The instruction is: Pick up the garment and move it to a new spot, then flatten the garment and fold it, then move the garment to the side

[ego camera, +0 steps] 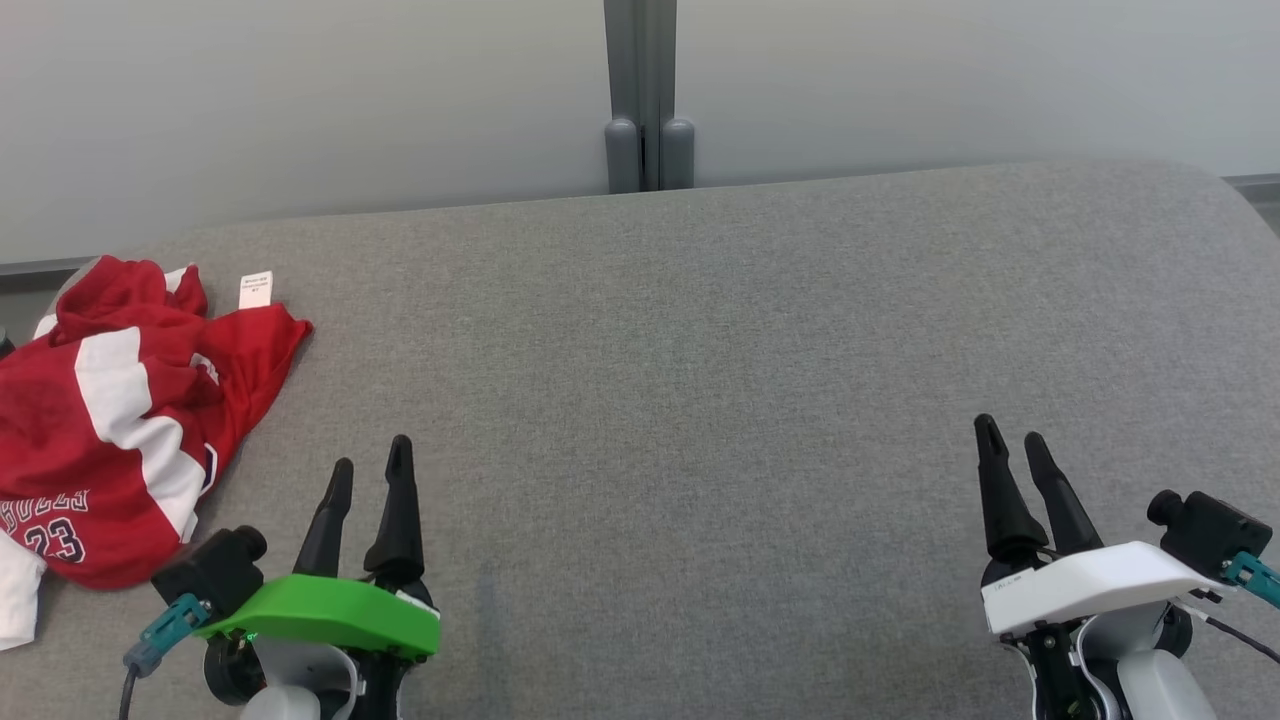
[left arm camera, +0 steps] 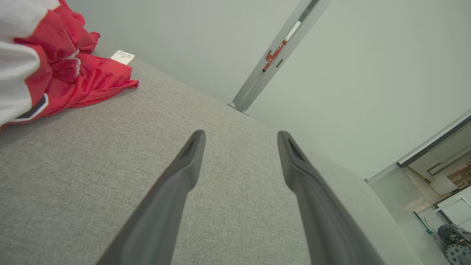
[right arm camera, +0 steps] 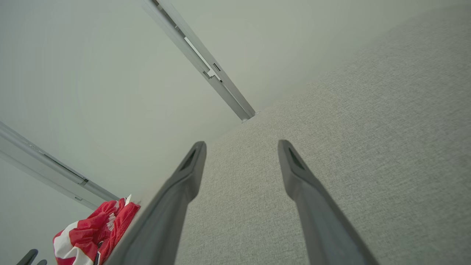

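Note:
The garment (ego camera: 120, 410) is a red and white jersey, crumpled in a heap at the far left of the grey fabric surface (ego camera: 700, 380), with a white label sticking out at its back edge. In the left wrist view the garment (left arm camera: 55, 73) fills the upper left corner; in the right wrist view the garment (right arm camera: 95, 232) is small at the lower left. My left gripper (ego camera: 372, 462) stands open at the lower left, just right of the heap and apart from it, nothing between its fingers. My right gripper (ego camera: 1010, 433) is open over bare fabric at the lower right.
A pale wall runs behind the surface, with a grey vertical post (ego camera: 645, 95) at its middle. The surface's far right corner (ego camera: 1210, 190) is rounded. In the left wrist view a glass partition (left arm camera: 438, 165) and room beyond show at the right.

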Controlling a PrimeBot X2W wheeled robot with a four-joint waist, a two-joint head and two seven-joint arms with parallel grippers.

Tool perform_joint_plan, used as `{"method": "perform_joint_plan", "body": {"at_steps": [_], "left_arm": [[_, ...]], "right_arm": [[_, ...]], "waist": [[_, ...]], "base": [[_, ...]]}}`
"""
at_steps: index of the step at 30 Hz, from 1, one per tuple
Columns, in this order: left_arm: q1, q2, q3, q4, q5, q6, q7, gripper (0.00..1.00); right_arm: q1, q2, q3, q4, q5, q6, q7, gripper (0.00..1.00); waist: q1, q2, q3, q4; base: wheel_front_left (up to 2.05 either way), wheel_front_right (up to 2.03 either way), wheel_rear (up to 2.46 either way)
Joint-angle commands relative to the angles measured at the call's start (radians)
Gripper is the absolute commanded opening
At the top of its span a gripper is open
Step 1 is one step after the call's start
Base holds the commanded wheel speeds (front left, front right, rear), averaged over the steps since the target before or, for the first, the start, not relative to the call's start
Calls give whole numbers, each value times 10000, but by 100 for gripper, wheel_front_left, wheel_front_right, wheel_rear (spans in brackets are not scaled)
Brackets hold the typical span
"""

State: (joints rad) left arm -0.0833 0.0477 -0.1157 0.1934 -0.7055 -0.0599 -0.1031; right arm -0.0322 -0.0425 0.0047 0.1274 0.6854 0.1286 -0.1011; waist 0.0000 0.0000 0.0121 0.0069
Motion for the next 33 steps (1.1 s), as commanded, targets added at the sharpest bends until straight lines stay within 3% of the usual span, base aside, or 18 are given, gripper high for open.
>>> {"method": "perform_joint_plan", "body": {"at_steps": [1,33], "left_arm": [[-276,62,-43,-171,360,82,-105,100],[-299,29,-270,131,3439,97,-922,100]], "right_arm": [[-52,-57,57,-186,-340,26,-122,100],[112,-81,-89,-684,-3654,30,-936,100]], "waist": [[0,0,8,0],[0,0,91,-20]], "base": [[0,0,0],[0,0,0]]}}
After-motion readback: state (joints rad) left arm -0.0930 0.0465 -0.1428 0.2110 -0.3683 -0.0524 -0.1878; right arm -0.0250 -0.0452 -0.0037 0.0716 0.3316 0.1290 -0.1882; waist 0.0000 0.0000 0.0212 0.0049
